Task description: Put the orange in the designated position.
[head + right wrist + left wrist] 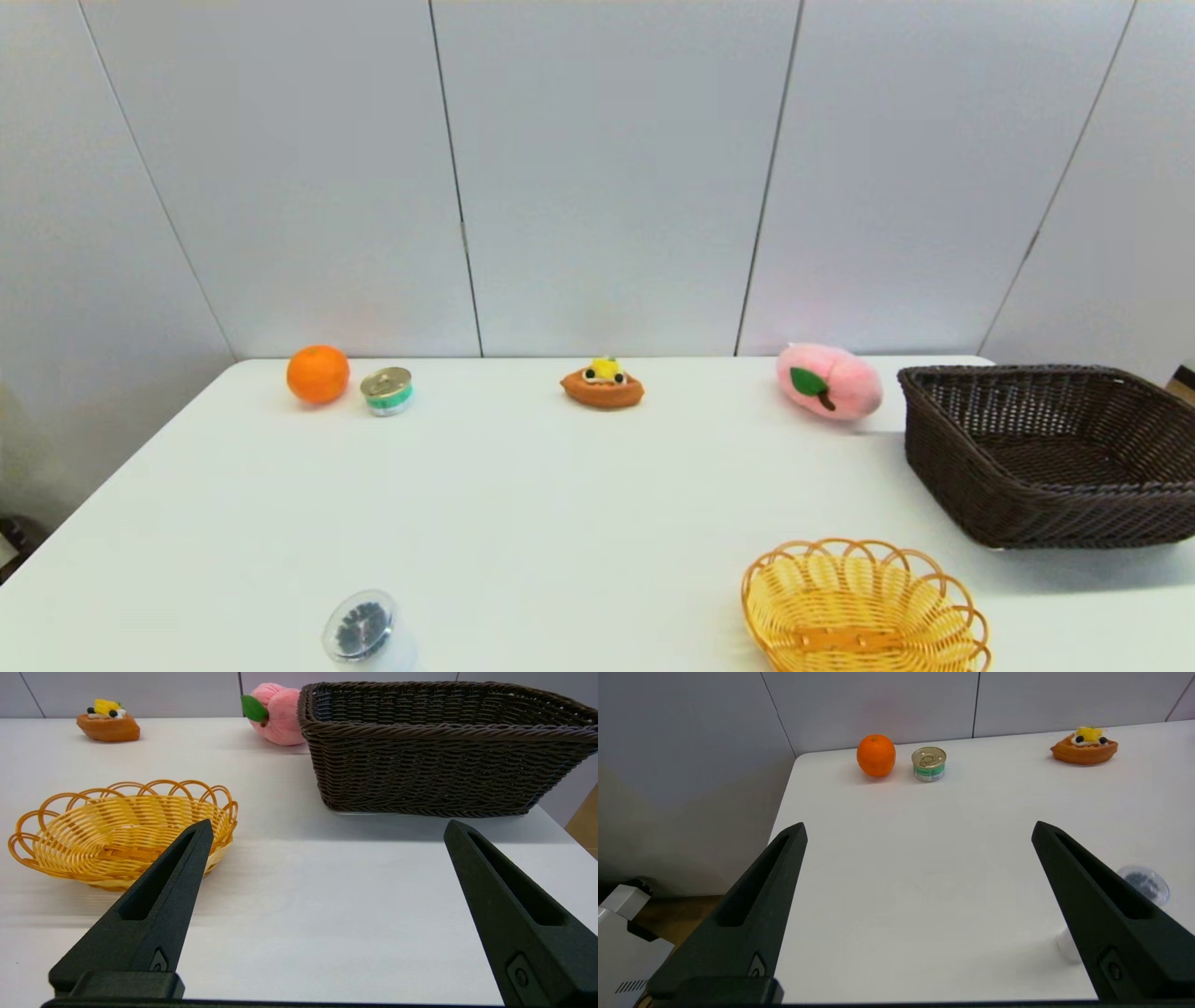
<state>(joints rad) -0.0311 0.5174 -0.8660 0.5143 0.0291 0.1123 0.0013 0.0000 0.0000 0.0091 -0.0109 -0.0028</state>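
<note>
Beside the orange (pixel 317 373), a small tin can (pixel 387 390) stands.

Left claw (pixel 917 828) and right claw (pixel 327 826) — both spread wide, empty.

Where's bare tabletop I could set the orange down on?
The widest bare patch is mid-table, bordered by the toy pastry behind, the clear cup in front and the yellow basket on the right. Crowded: the orange and tin can sit close together, and so do the plush peach and dark basket.
</note>
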